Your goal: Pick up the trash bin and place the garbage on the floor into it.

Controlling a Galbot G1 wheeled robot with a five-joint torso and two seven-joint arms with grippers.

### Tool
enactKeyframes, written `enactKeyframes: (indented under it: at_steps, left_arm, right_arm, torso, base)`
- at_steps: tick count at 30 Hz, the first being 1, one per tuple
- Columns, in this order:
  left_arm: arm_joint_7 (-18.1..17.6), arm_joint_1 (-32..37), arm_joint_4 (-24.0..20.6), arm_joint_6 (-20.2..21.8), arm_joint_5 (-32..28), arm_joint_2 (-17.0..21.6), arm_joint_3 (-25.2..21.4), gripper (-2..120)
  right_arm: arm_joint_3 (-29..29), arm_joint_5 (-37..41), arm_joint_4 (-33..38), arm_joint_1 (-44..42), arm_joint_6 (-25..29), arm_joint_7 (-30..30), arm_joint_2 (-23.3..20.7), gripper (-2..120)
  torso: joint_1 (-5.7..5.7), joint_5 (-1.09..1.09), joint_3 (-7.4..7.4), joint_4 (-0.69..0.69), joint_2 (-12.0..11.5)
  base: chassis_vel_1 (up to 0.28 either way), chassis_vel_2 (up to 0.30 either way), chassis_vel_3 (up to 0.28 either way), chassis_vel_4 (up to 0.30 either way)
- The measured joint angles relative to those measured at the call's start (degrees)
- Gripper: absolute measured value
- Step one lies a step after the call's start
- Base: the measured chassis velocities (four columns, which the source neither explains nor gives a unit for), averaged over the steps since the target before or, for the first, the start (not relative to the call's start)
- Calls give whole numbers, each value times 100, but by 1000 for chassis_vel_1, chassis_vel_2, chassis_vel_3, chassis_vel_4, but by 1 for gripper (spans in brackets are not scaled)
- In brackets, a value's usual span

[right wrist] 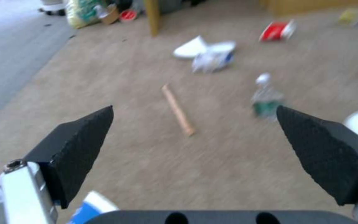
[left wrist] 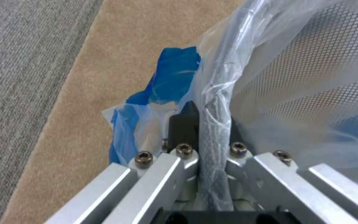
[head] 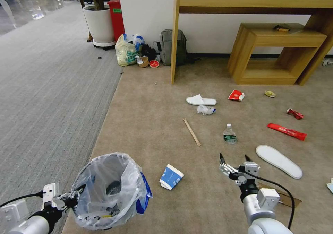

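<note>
Bag-lined trash bin [head: 107, 192] held aloft; garbage [head: 201, 101] strewn across beige floor [head: 149, 123]

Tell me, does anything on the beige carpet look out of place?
Yes. The white slippers are separated: one lies near the desk leg, the other upside down, sole up. A blue-and-white paper cup lies tipped on its side.

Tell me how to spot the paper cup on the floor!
Look at the beige carpet, in the stretch between the left gripper's trash bin and the open right gripper. The paper cup lies there on its side. It is the only blue-and-white cup-shaped thing there.
</note>
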Motion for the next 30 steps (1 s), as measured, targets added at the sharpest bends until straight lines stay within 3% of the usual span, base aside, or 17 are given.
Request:
enactKeyframes:
  at_steps: [2,9,16,25,30]
  left_arm:
    - [-4,-26,9,20,-1,18,-6,0]
    - [-29,21,-32,33,9,-60,-120,0]
    - [-80,24,-92,67,41,-204,-146,0]
    - [-229,39,-279,131,136,-489,-163,0]
    - [-254,77,-348,134,244,-633,-154,0]
  right_arm:
    - [26,660,-311,252,-252,-214,-228,100]
    - [-173,1453,-1160,893,-735,-576,-638,100]
    - [-634,1910,-2013,1447,-997,-641,-743,100]
    - [-1300,2553,-3368,2202,-1400,-1453,-778,100]
    - [-1541,2796,-3862,2566,-1518,-1508,-716,100]
  torso:
    - [0,0,0,1,0]
    - [0,0,1,1,0]
    - [0,-1,1,1,0]
    - [1,0,1,0,0]
    - [1,1,1,0,0]
  base:
    - [0,0,0,0]
    - [0,0,0,0]
    - [0,0,0,0]
    - [0,0,0,0]
    - [0,0,0,0]
